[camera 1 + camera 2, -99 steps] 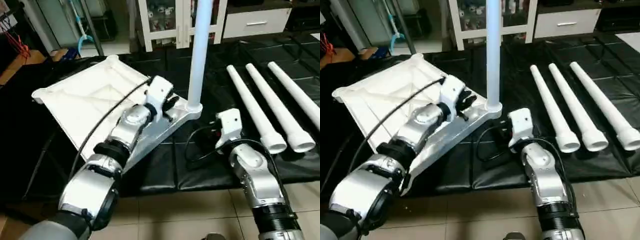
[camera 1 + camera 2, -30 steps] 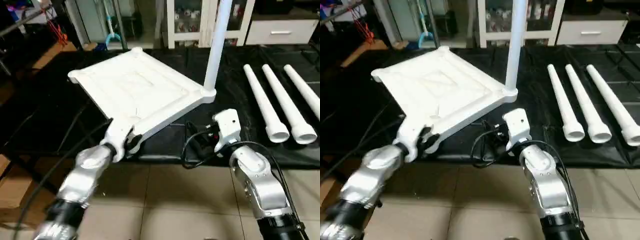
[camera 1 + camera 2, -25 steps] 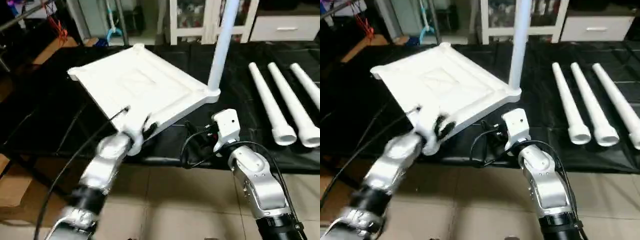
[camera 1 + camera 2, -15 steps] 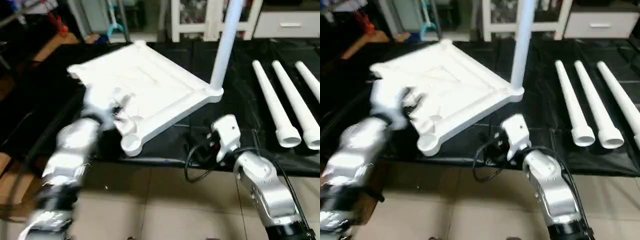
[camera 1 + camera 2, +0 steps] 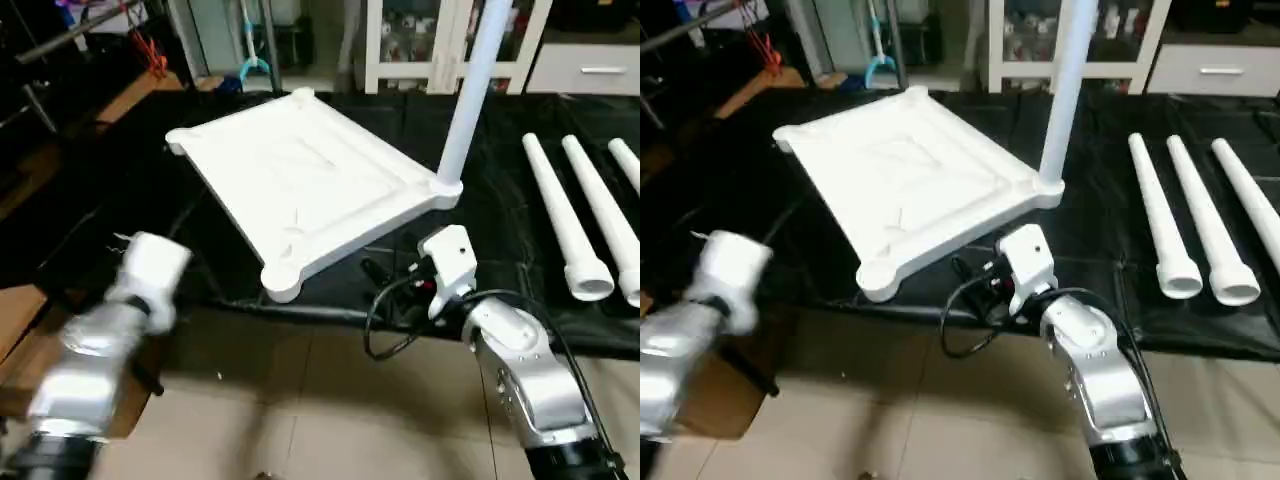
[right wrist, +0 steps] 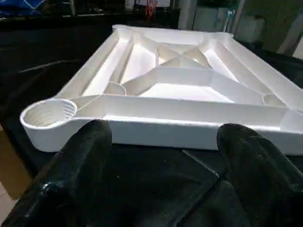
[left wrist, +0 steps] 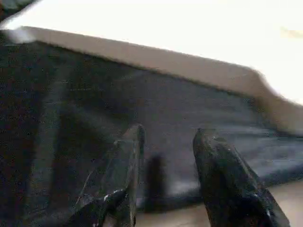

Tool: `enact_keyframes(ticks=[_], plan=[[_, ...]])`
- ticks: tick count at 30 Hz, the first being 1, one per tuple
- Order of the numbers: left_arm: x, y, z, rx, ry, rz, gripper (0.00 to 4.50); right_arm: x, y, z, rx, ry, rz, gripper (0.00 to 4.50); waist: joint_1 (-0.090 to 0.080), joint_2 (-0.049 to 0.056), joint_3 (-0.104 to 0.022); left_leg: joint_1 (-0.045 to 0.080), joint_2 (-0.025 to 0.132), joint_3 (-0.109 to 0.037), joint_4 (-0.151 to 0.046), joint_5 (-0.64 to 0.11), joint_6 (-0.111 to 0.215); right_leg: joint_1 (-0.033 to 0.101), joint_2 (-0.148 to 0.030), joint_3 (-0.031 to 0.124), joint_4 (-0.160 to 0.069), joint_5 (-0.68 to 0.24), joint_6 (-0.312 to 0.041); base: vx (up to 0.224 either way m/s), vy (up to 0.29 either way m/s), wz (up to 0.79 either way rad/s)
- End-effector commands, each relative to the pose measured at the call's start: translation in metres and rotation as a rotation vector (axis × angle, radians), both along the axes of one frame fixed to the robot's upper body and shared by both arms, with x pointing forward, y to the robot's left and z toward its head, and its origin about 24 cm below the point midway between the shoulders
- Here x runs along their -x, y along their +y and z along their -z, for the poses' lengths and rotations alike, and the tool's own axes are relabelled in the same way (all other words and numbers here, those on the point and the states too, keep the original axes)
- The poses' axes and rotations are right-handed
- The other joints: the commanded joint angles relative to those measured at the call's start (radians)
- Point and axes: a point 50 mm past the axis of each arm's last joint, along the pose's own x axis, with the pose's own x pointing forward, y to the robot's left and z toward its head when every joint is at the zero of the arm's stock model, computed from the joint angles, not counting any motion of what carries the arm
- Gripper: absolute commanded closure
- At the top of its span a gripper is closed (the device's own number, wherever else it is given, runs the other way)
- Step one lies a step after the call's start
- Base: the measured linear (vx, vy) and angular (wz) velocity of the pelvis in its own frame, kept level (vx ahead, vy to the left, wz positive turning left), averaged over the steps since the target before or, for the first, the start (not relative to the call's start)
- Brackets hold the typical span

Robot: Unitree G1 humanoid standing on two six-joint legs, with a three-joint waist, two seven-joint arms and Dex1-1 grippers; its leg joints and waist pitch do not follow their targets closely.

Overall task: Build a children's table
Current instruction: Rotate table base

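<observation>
Looking at your claws: both are released and empty.
Left gripper [image 7: 165, 156]: your two black fingers stand partly apart with only the black mat [image 7: 94, 113] between them; nothing is gripped.
Right gripper [image 6: 161, 156]: your fingers [image 6: 85, 156] are spread wide and hover apart from the tabletop's near edge, touching nothing.
Change on your left: a second ago your left claw sat at the tabletop's near corner socket; now the left forearm [image 5: 110, 330] has pulled back off the mat toward the tiled floor [image 5: 320, 400], clear of the tabletop.
Change on your right: your right arm [image 5: 520, 370] has stayed near the mat's front edge, fingers as wide as before.
Tabletop [image 5: 300, 180]: it lies ribbed side up on the mat, turned like a diamond, with its near corner socket [image 5: 282, 283] free and facing you.
Fitted leg [image 5: 470, 90]: one white leg stands upright in the corner socket on your right.
Loose legs [image 5: 1160, 220]: three more lie side by side on the mat, well apart from the tabletop, to your right.
Right wrist view adds: the ribs crossing the underside and the ridged inside of an empty corner socket [image 6: 47, 116].
Left wrist view adds: the tabletop's side edge [image 7: 156, 61] beyond your fingers, blurred.
Background: a white glass-door cabinet [image 5: 420, 40] stands behind the mat.
</observation>
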Motion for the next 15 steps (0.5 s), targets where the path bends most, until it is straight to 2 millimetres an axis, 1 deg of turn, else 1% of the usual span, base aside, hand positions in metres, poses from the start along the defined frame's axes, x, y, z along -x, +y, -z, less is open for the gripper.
enact_keyframes(ticks=[1, 2, 3, 4, 5, 6, 7, 8, 9, 10, 11, 12, 13, 14, 15], plan=[[-0.005, -0.009, 0.001, -0.001, 0.017, 0.034, 2.56, -0.004, 0.000, -0.004, -0.001, -0.011, 0.015, 0.64, -0.007, -0.005, -0.063, 0.026, 0.035, -0.020, -0.094, -0.312, -0.028, 0.022, -0.029, 0.013, -0.077, -0.220, -0.148, 0.000, 0.000, 0.00], [-0.005, -0.009, 0.001, -0.001, 0.017, 0.034, 2.56, -0.004, 0.000, -0.004, -0.001, -0.011, 0.015, 0.64, -0.008, -0.005, -0.063, 0.024, 0.034, -0.020, -0.095, -0.303, -0.025, 0.022, -0.029, 0.013, -0.077, -0.216, -0.146, 0.000, 0.000, 0.00], [-0.010, -0.024, 0.007, 0.019, 0.038, 0.076, 2.56, -0.005, -0.002, -0.005, -0.002, -0.017, 0.035, 0.64, -0.007, -0.006, -0.065, 0.023, 0.034, -0.020, -0.093, -0.294, -0.018, 0.022, -0.029, 0.012, -0.077, -0.210, -0.147, 0.000, 0.000, 0.00], [-0.011, -0.026, 0.007, 0.021, 0.041, 0.083, 2.56, -0.005, -0.003, -0.005, -0.003, -0.018, 0.038, 0.64, -0.008, -0.009, -0.064, 0.024, 0.032, -0.017, -0.091, -0.293, -0.016, 0.021, -0.028, 0.012, -0.080, -0.230, -0.144, 0.000, 0.000, 0.00], [-0.014, -0.034, 0.009, 0.030, 0.052, 0.111, 2.56, -0.006, -0.004, -0.006, -0.005, -0.022, 0.051, 0.64, -0.006, 0.005, -0.067, 0.028, 0.034, -0.019, -0.089, -0.290, -0.018, 0.019, -0.029, 0.013, -0.078, -0.228, -0.147, 0.000, 0.000, 0.00], [-0.018, -0.044, 0.007, 0.057, 0.048, 0.133, 2.56, -0.007, -0.005, -0.007, -0.005, -0.025, 0.059, 0.64, -0.008, -0.002, -0.068, 0.024, 0.032, -0.017, -0.087, -0.265, -0.014, 0.022, -0.027, 0.012, -0.078, -0.194, -0.154, 0.000, 0.000, 0.00], [-0.020, -0.048, 0.006, 0.067, 0.046, 0.141, 2.56, -0.007, -0.005, -0.008, -0.005, -0.027, 0.061, 0.64, -0.009, -0.004, -0.068, 0.023, 0.032, -0.015, -0.086, -0.256, -0.011, 0.021, -0.025, 0.012, -0.078, -0.182, -0.157, 0.000, 0.000, 0.00], [-0.024, -0.060, 0.004, 0.093, 0.048, 0.172, 2.56, -0.008, -0.008, -0.008, -0.008, -0.030, 0.080, 0.64, -0.006, -0.005, -0.070, 0.023, 0.032, -0.016, -0.084, -0.238, -0.004, 0.024, -0.026, 0.011, -0.076, -0.159, -0.165, 0.000, 0.000, 0.00], [-0.026, -0.064, 0.003, 0.101, 0.049, 0.183, 2.56, -0.008, -0.008, -0.008, -0.010, -0.031, 0.086, 0.64, -0.004, -0.003, -0.071, 0.024, 0.032, -0.014, -0.083, -0.232, -0.001, 0.022, -0.025, 0.011, -0.076, -0.155, -0.168, 0.000, 0.000, 0.00], [-0.026, -0.065, 0.003, 0.101, 0.049, 0.184, 2.56, -0.008, -0.008, -0.008, -0.010, -0.031, 0.086, 0.64, -0.002, -0.004, -0.072, 0.025, 0.033, -0.015, -0.082, -0.227, 0.001, 0.022, -0.026, 0.011, -0.075, -0.145, -0.173, 0.000, 0.000, 0.00], [-0.027, -0.070, 0.003, 0.107, 0.055, 0.201, 2.56, -0.009, -0.009, -0.009, -0.011, -0.031, 0.092, 0.64, -0.003, -0.003, -0.072, 0.020, 0.033, -0.015, -0.082, -0.207, 0.009, 0.027, -0.026, 0.009, -0.072, -0.113, -0.181, 0.000, 0.000, 0.00], [-0.030, -0.081, 0.006, 0.106, 0.066, 0.228, 2.56, -0.009, -0.010, -0.009, -0.011, -0.035, 0.105, 0.64, -0.004, -0.002, -0.073, 0.020, 0.033, -0.016, -0.081, -0.205, 0.012, 0.028, -0.026, 0.009, -0.071, -0.104, -0.185, 0.000, 0.000, 0.00], [-0.033, -0.093, 0.008, 0.103, 0.070, 0.249, 2.56, -0.010, -0.011, -0.009, -0.013, -0.038, 0.116, 0.64, -0.005, 0.000, -0.073, 0.023, 0.030, -0.014, -0.079, -0.207, 0.016, 0.026, -0.024, 0.009, -0.074, -0.106, -0.185, 0.000, 0.000, 0.00], [-0.035, -0.099, 0.008, 0.102, 0.071, 0.257, 2.56, -0.011, -0.011, -0.010, -0.015, -0.040, 0.121, 0.64, -0.004, -0.004, -0.074, 0.023, 0.030, -0.013, -0.078, -0.203, 0.019, 0.028, -0.025, 0.010, -0.074, -0.097, -0.188, 0.000, 0.000, 0.00], [-0.037, -0.110, 0.007, 0.127, 0.059, 0.262, 2.56, -0.011, -0.011, -0.010, -0.018, -0.043, 0.127, 0.64, -0.003, -0.001, -0.075, 0.021, 0.031, -0.015, -0.078, -0.197, 0.020, 0.032, -0.027, 0.009, -0.072, -0.091, -0.190, 0.000, 0.000, 0.00]])
